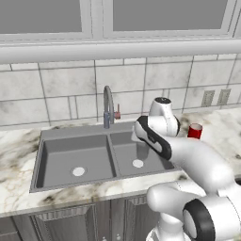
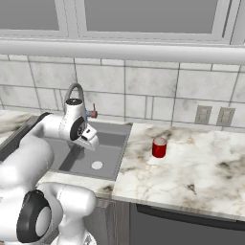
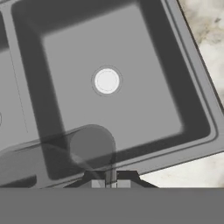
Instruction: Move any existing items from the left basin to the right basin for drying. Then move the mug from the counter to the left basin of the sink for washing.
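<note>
The marble counter (image 2: 191, 167) carries the dark-grey sink (image 1: 70, 133). Its wider left basin (image 1: 61, 160) lies bare down to the pale drain, so the first half of the job looks nearly done: nothing remains there to move. The narrower right basin (image 3: 131, 100) sits directly beneath the hand, with its round drain (image 3: 106, 81) well ahead of the fingertips. The red mug (image 2: 159, 147) stands upright on the counter to the right of the sink, well apart from the arm and untouched, so the whole second half is left: fetching it and setting it in the left basin. The small grey cup (image 3: 92, 146) shows in the hand view just above the gripper (image 3: 109, 180), its round top overlapping the near wall of the right basin. That suggests it hangs above the basin floor and is not resting on it. The two dark tips stand almost together, and they appear pinched on the cup's thin wall at its near edge, though the contact itself is hard to make out. What the moment seems to call for is lowering the cup into the right basin and letting go.
</note>
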Available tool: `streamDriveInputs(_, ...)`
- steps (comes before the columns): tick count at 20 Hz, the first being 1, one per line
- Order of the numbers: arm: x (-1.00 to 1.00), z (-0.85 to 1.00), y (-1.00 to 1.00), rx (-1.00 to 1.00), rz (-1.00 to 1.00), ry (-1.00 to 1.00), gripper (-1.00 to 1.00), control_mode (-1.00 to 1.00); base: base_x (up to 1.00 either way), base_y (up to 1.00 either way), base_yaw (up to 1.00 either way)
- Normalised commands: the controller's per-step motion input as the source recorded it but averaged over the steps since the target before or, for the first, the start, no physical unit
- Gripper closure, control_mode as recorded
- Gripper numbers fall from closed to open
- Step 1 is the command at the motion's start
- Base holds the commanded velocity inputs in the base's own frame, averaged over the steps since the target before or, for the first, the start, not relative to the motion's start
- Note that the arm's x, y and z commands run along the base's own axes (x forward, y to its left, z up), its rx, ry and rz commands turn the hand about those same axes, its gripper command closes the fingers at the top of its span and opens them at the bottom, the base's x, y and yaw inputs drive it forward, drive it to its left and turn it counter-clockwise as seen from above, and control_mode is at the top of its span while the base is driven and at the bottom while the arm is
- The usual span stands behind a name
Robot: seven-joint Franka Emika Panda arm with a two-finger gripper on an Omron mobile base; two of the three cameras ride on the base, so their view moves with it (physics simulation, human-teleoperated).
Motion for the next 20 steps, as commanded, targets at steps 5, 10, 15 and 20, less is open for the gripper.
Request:
streamDriveInputs(5, 0.25, -0.16, -0.12, 0.00, 0.00, 0.07, 1.00, -1.00, 0.00, 0.00, 0.00)
streamDriveInputs(10, 0.17, -0.16, -0.11, 0.00, 0.00, 0.05, 1.00, -1.00, 0.00, 0.00, 0.00)
streamDriveInputs(15, 0.16, -0.20, -0.07, 0.00, 0.00, 0.03, 1.00, -1.00, 0.00, 0.00, 0.00)
streamDriveInputs(20, 0.09, -0.25, -0.03, 0.00, 0.00, 0.00, 1.00, -1.00, 0.00, 0.00, 0.00)
